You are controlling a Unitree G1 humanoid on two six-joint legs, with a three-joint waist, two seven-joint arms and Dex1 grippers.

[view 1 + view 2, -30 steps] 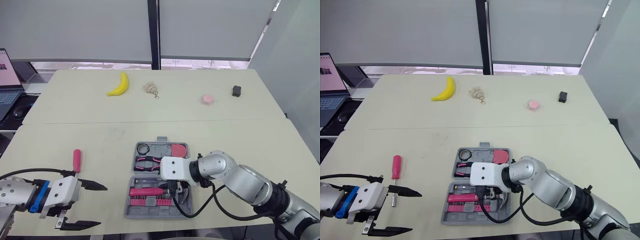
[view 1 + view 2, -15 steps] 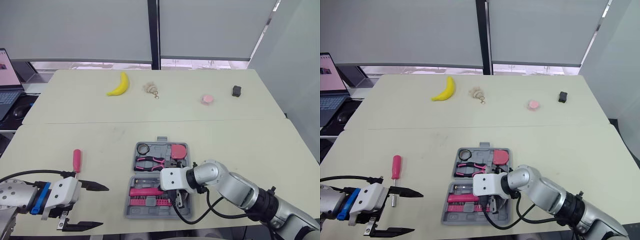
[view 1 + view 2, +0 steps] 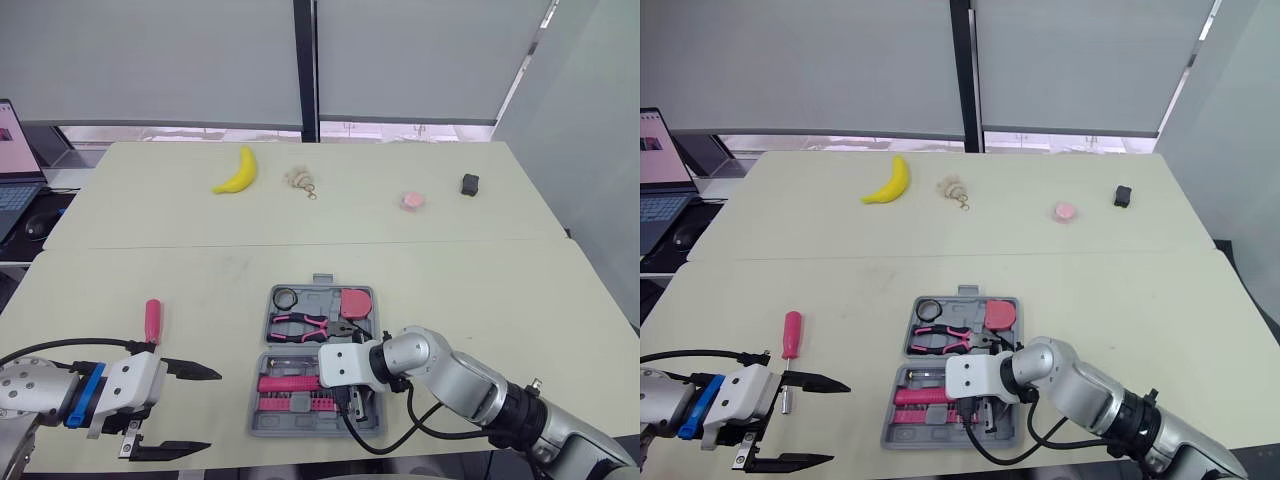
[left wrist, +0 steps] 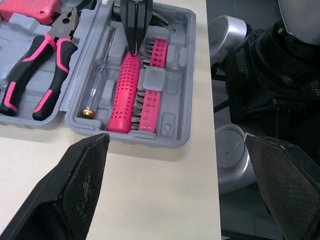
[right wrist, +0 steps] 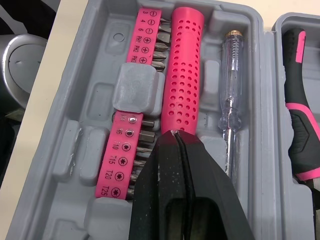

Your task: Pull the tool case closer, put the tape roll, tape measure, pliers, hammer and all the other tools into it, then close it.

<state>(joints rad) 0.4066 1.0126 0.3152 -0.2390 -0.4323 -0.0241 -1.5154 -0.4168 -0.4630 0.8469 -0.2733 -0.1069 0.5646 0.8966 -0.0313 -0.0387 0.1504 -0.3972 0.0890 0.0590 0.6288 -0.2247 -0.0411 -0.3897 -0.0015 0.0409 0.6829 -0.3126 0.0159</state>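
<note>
The open tool case (image 3: pixel 262 420) on the near table (image 3: pixel 480 300) holds one tape roll (image 3: pixel 287 297), one tape measure (image 3: pixel 355 300), one pliers (image 3: pixel 300 325) and one hammer (image 5: pixel 184 75). The right gripper (image 5: pixel 173 134), fingers pressed together, touches the hammer's handle; the left gripper (image 3: pixel 212 410) gapes wide near one screwdriver (image 3: pixel 153 320) outside

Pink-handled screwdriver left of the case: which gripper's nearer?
Left. The left gripper, jaws open, hovers beside the screwdriver; the right gripper is farther off, jaws shut, tip down in the tool case.
</note>
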